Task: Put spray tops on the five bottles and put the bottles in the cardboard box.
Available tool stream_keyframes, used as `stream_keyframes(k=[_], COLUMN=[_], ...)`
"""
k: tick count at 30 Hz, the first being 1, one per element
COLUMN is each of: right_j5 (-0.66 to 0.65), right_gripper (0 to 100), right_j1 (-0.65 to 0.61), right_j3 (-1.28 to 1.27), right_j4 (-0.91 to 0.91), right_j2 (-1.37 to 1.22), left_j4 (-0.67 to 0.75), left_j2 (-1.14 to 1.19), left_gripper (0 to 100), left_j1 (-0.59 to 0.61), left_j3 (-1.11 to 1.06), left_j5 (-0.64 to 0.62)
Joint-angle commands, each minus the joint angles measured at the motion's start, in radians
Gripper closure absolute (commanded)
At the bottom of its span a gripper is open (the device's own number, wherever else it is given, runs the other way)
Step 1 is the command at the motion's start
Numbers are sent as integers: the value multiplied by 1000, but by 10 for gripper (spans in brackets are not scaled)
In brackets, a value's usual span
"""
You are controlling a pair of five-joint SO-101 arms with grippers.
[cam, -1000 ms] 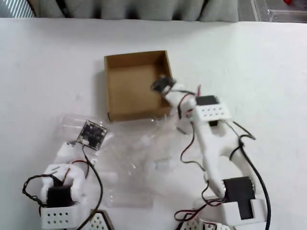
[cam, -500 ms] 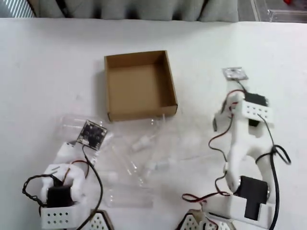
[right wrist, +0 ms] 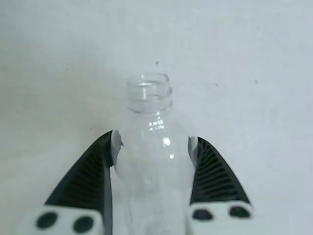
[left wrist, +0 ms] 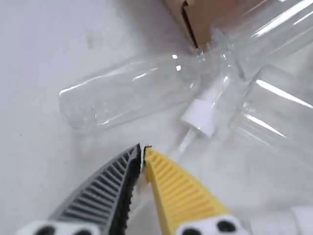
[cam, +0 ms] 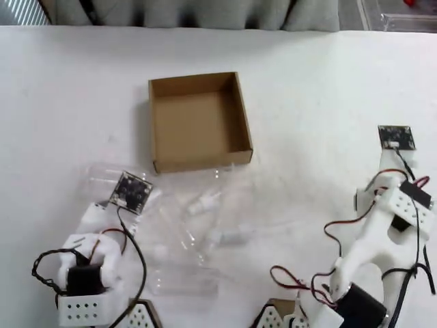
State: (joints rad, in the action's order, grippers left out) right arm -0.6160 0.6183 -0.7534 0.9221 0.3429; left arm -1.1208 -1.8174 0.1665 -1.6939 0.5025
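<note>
Barely begun: the cardboard box (cam: pixel 198 123) is empty, with nothing capped or packed as far as I can see.

The right gripper (right wrist: pixel 152 139) clamps one open-necked clear bottle (right wrist: pixel 149 112), well apart from the box. The left gripper (left wrist: pixel 142 151), closed on nothing, hovers over the loose bottles (left wrist: pixel 132 90) lying just beside the box's near wall. Count: one box; four bottles made out, three loose and one held, a fifth I cannot tell; two white spray tops (cam: pixel 206 202) among them.
</note>
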Motion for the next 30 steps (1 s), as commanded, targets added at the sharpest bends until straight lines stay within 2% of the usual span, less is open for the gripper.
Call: stream_keyframes(k=[1, 5, 10, 13, 15, 22, 30], right_j5=[-61, -95, -98, -104, -157, -212, -259], right_gripper=[889, 777, 769, 768, 768, 768, 768], right_j1=[41, 47, 62, 77, 84, 93, 117], right_j3=[11, 37, 149, 239, 281, 301, 117], right_j4=[-35, -74, -81, -25, 35, 150, 170], right_j2=[-38, -154, -308, -360, -367, -239, -31], left_j4=[31, 31, 31, 31, 31, 31, 31], left_j2=[-5, -5, -5, -5, -5, -5, -5], left_gripper=[976, 976, 976, 976, 976, 976, 976], left_j1=[-15, -15, -15, -13, -13, -13, -13], left_j3=[2, 2, 2, 2, 2, 2, 2], left_j5=[9, 9, 9, 9, 9, 9, 9])
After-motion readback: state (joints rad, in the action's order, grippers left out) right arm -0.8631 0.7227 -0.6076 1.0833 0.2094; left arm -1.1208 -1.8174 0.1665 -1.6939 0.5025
